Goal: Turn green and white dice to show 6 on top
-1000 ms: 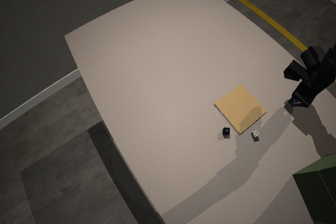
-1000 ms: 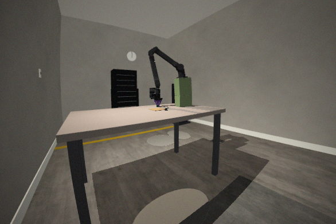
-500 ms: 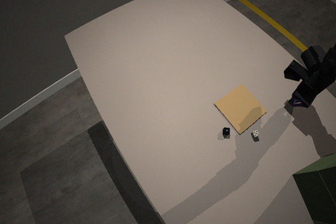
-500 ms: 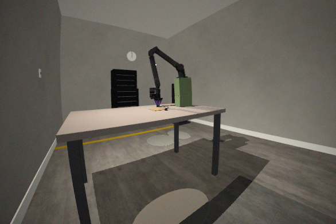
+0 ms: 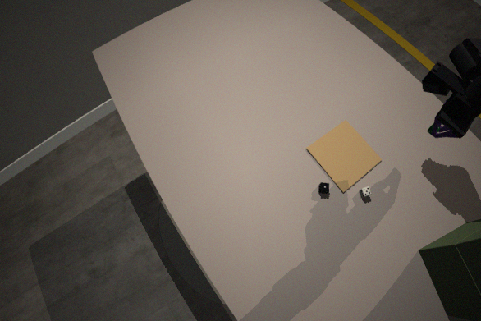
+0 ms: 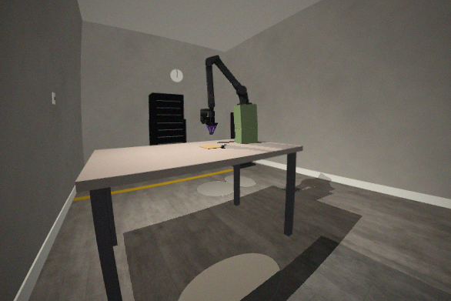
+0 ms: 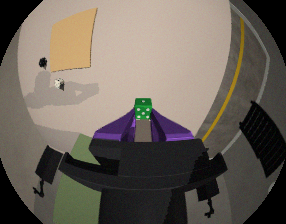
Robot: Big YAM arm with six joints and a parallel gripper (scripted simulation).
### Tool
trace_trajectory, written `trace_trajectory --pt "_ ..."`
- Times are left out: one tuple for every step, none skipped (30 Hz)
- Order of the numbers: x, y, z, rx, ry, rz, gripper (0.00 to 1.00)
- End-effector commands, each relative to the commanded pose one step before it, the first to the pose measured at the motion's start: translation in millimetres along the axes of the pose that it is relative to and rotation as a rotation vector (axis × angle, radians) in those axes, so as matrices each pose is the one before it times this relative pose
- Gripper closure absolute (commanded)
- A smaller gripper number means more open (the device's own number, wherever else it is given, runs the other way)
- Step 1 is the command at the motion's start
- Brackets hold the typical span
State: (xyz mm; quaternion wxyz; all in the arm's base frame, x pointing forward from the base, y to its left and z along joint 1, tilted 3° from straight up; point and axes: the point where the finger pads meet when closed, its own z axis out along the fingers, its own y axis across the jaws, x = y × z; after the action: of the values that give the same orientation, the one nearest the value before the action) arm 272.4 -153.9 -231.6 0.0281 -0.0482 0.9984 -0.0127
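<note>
1. The jaws are clenched on the green die (image 5: 431, 129) (image 6: 211, 133) (image 7: 143, 111), aloft and apart from the tabletop (image 5: 226, 124) (image 6: 154, 158) (image 7: 159, 50). The grip across opposite sides leaves two faces in the wrist view, one pip and five; probably it lets the arm tilt the die towards six.
2. The white die (image 5: 366, 191) (image 7: 59, 83) sits beside the mat, five seemingly up; it needs turning and moving.
3. The black die (image 5: 323, 188) (image 7: 42, 62), one up, rests off the mat and should be left alone.
4. The mat (image 5: 345, 153) (image 6: 212, 147) (image 7: 73, 42) lies flat, a wall-less target; no container figures here.
</note>
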Motion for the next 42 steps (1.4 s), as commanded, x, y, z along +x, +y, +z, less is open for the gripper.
trace_trajectory --pt "1.88 -3.88 -21.48 -0.00195 -0.00378 0.00663 0.86" --pt "0.00 0.01 -2.69 0.00002 -0.00003 0.00022 0.86" --pt "0.00 0.01 -1.80 0.00001 -0.00002 0.00025 0.86" --pt "0.00 0.01 -1.01 0.00001 -0.00001 0.00026 0.86" --pt "-0.58 -0.42 -0.41 0.00068 -0.00094 0.00021 0.86" --pt "6.82 4.75 8.85 -0.01616 0.02249 0.00056 0.86" --pt "0.04 0.02 0.58 -0.00059 0.00083 0.00004 0.86" --pt "1.47 1.06 0.00 -0.00169 0.00235 0.00004 0.86" --pt "-0.47 -0.34 0.00 0.00158 -0.00220 -0.00004 0.86" --pt "-1.29 -0.93 0.00 0.00333 -0.00463 -0.00008 0.86" --pt "0.00 0.00 0.00 0.00000 0.00000 0.00000 0.86" --pt "0.00 0.00 0.00 0.00000 0.00000 0.00000 0.86" --pt "-0.26 -0.19 0.00 0.00052 -0.00073 -0.00001 0.86" --pt "0.00 0.00 0.00 0.00000 0.00000 0.00000 0.86" --pt "-0.01 0.00 0.00 0.00001 -0.00001 0.00097 0.86" --pt "-0.04 -0.01 0.01 0.00004 -0.00005 0.00655 0.86" --pt "-0.10 -0.03 0.02 0.00010 -0.00012 0.01542 0.86" --pt "-0.19 -0.05 0.03 0.00018 -0.00022 0.00662 0.86" --pt "-0.30 -0.08 0.05 0.00028 -0.00035 0.01042 0.86" --pt "-0.43 -0.11 0.07 0.00039 -0.00050 0.01482 0.86" --pt "-0.78 0.19 0.09 0.00045 -0.00069 0.01843 0.86" --pt "-1.23 0.68 0.13 0.00048 -0.00091 0.02175 0.86" --pt "-1.48 0.87 0.15 0.00055 -0.00113 0.02654 0.86" --pt "-1.72 1.10 0.18 0.00060 -0.00136 0.03145 0.86" --pt "-1.92 1.32 0.21 0.00079 -0.00152 0.03639 0.86" --pt "-1.61 1.16 0.23 0.00105 -0.00117 0.04304 0.86" --pt "-0.43 0.24 0.24 0.00104 -0.00005 0.05286 0.86" --pt "0.00 0.00 0.00 0.00000 0.00000 0.00000 0.86" --pt "0.00 0.00 0.00 0.00000 0.00000 0.00000 0.86" --pt "2.98 1.28 0.24 0.00004 0.00549 0.05819 0.86" --pt "-1.04 0.35 0.29 0.00054 -0.00124 0.06311 0.86" --pt "-0.91 0.18 0.17 0.00035 -0.00125 0.03599 0.86" --pt "-0.80 0.19 0.15 0.00027 -0.00112 0.03175 0.86" --pt "-1.11 0.26 0.18 0.00030 -0.00160 0.03936 0.86" --pt "-0.91 0.25 0.15 0.00020 -0.00134 0.03261 0.86" --pt "-0.30 0.35 0.17 0.00015 -0.00036 0.03787 0.86" --pt "-0.27 0.34 0.16 0.00013 -0.00034 0.03492 0.86" --pt "-0.02 0.03 0.01 0.00001 -0.00003 0.00296 0.86" --pt "1.43 0.53 0.27 0.00042 0.00239 0.06175 0.86" --pt "0.41 0.12 0.08 0.00015 0.00066 0.01729 0.86" --pt "-0.17 0.49 0.22 0.00016 -0.00025 0.04853 0.86" --pt "-0.10 0.34 0.15 0.00010 -0.00018 0.03320 0.86"
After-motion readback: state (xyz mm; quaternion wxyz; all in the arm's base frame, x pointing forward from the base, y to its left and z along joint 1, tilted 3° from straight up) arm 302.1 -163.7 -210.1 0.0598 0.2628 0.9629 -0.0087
